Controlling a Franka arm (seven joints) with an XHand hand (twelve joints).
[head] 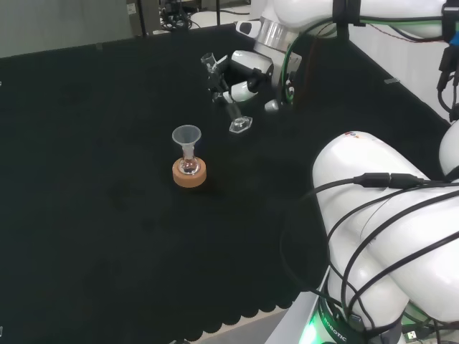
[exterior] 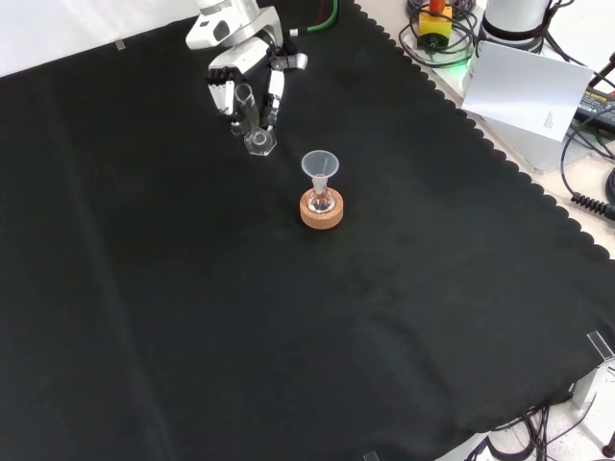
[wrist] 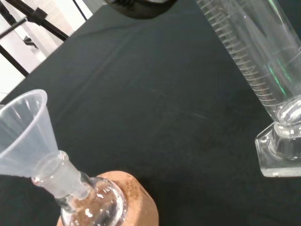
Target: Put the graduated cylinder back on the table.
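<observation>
The clear graduated cylinder (head: 239, 122) leans in the hand (head: 246, 74), whose fingers are curled round its middle. Its hexagonal foot (exterior: 258, 144) is at or just above the black cloth; I cannot tell whether it touches. In the front view the hand (exterior: 242, 63) comes in from the top, with fingers (exterior: 275, 96) on either side of the tube. The wrist view has the cylinder's scale marks (wrist: 251, 63) and foot (wrist: 278, 151) close by. To the cylinder's lower left in the head view, a small round flask (head: 189, 165) with a clear funnel (head: 186, 134) sits on a cork ring (head: 190, 174).
The arm's white links (head: 387, 215) fill the head view's right side. Beyond the cloth's scalloped edge in the front view lie a white sheet (exterior: 524, 84) and cables (exterior: 586, 134). Bare black cloth (exterior: 288, 336) spreads below the flask in that view.
</observation>
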